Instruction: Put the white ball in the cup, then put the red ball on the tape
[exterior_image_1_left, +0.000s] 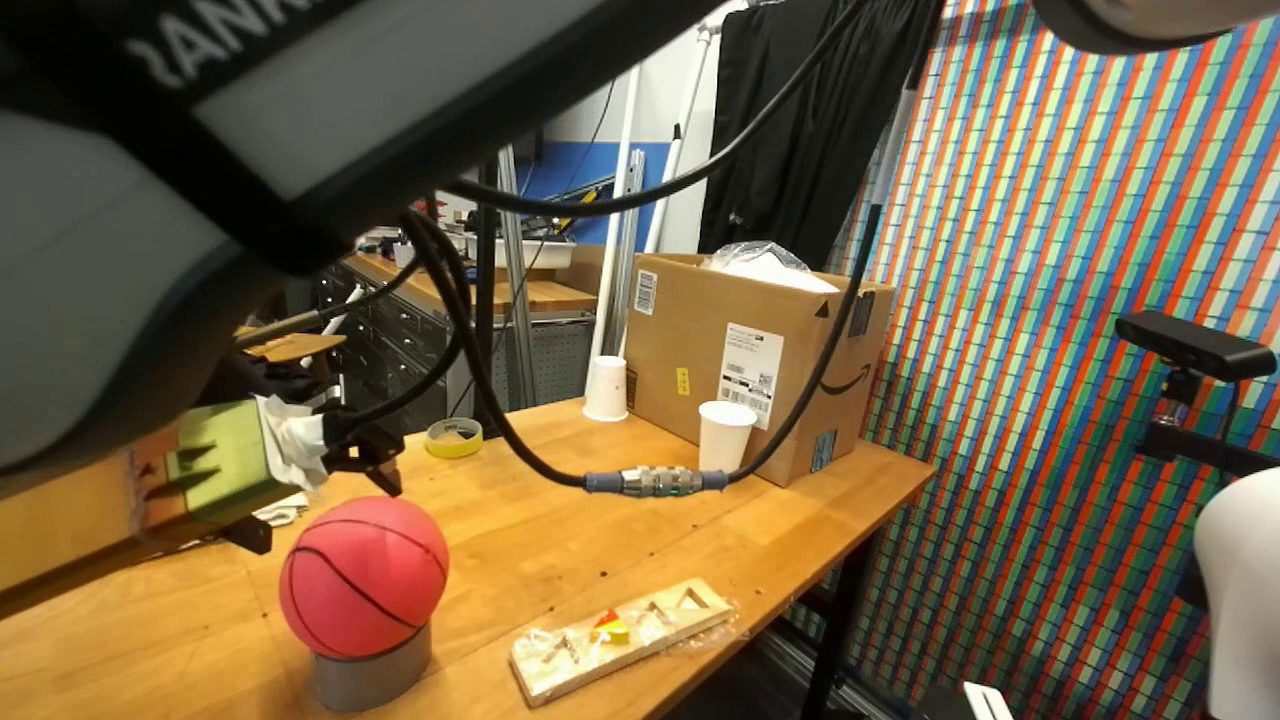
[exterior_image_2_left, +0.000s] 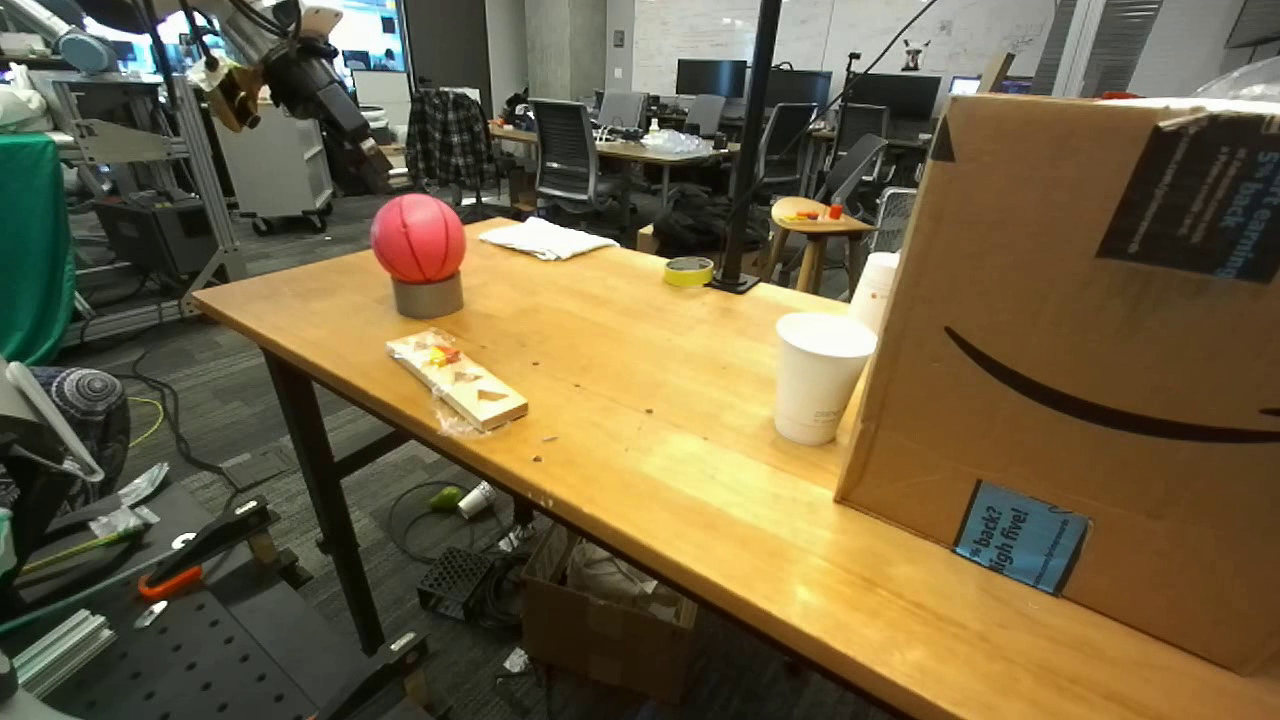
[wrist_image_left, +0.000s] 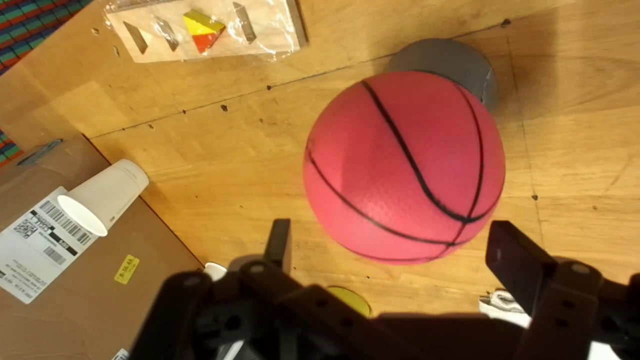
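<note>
The red ball (exterior_image_1_left: 365, 577) rests on top of the grey tape roll (exterior_image_1_left: 372, 675) near a table edge. Both also show in an exterior view, the ball (exterior_image_2_left: 418, 238) above the tape (exterior_image_2_left: 428, 297), and in the wrist view, the ball (wrist_image_left: 405, 165) partly covering the tape (wrist_image_left: 445, 57). My gripper (wrist_image_left: 389, 227) is open and empty, its fingers wide apart just short of the ball. It also shows in an exterior view (exterior_image_1_left: 322, 508). The white cup (exterior_image_1_left: 727, 432) stands upright by the box, also seen in an exterior view (exterior_image_2_left: 818, 380). The white ball is out of view or hidden.
A large cardboard box (exterior_image_1_left: 680, 340) stands behind the cup, with a taller white object (exterior_image_1_left: 605, 388) beside it. A wooden strip (exterior_image_2_left: 457, 380) lies near the table edge. A yellow tape roll (exterior_image_2_left: 689, 271), a black pole (exterior_image_2_left: 745, 200) and a white cloth (exterior_image_2_left: 548, 238) are along the far edge.
</note>
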